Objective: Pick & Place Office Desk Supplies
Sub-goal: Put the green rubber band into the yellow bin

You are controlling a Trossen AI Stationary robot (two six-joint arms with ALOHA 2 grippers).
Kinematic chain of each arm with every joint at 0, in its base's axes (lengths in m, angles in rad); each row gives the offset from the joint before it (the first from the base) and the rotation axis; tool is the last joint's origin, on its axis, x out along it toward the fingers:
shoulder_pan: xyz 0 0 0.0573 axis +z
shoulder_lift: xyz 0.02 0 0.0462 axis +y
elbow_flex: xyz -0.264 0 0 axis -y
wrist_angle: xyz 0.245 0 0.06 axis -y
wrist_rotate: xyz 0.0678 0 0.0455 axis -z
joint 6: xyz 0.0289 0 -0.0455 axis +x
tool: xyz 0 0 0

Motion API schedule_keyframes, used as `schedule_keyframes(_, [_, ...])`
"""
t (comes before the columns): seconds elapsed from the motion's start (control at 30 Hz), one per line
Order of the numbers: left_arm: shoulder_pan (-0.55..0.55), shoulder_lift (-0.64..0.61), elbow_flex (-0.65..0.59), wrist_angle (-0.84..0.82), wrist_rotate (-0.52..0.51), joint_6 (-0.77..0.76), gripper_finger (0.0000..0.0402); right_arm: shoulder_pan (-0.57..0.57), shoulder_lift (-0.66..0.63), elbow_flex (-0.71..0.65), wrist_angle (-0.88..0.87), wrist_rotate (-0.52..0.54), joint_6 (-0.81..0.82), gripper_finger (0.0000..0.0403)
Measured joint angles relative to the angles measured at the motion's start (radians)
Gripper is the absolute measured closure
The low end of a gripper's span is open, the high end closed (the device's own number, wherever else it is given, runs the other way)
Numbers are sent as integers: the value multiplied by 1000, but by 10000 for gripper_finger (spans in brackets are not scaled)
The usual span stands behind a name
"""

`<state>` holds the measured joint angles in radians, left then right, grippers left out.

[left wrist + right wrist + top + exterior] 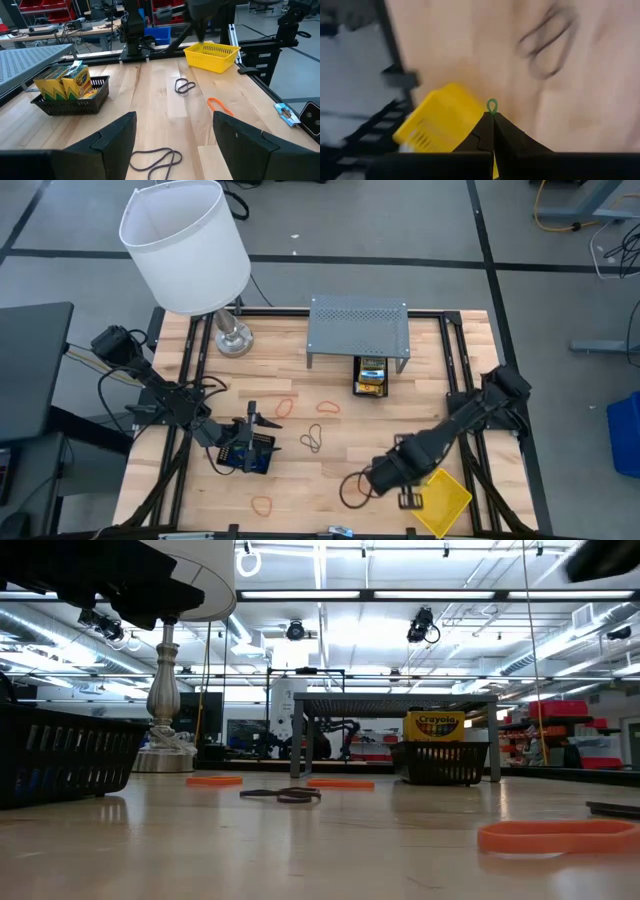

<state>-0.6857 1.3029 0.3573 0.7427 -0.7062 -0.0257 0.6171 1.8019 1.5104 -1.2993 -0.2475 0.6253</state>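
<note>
My right gripper (372, 480) (493, 116) is shut on a thin green rubber band (492, 106), over the table's near right part, beside the yellow tray (441, 496) (437, 127). My left gripper (252, 420) (170, 135) is open and touches nothing. It hangs above a black mesh tray (247, 456) (60, 755) and points toward a dark band (312, 441) (155, 160). Crayon boxes (372, 370) (67, 82) stand in a second black mesh tray (75, 102) under the grey shelf. Orange bands (283, 408) (328, 407) (263, 505) lie flat on the wood. My right gripper pinches the green rubber band between its two fingertips. Only a small loop of the band (492, 106) sticks out past the tips; the shut fingers hide the rest. The fingers point down at a slant toward the table.
The grey perforated shelf (358, 328) stands at the far middle and the white-shaded lamp (190, 245) at the far left. A dark band loop (350, 488) (547, 47) lies close to my right gripper. Bare wood shows between the two arms.
</note>
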Motion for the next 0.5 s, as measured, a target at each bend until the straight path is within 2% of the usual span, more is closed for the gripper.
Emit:
schedule_keyframes(0.13, [0,0,0,0,0,0,136,70,0,-23,7,-136,135,402])
schedule_keyframes(0.27, [0,0,0,0,0,1,136,135,0,-65,59,-220,252,403])
schedule_keyframes(0.5, [0,0,0,0,0,1,136,183,0,-225,366,-242,354,403])
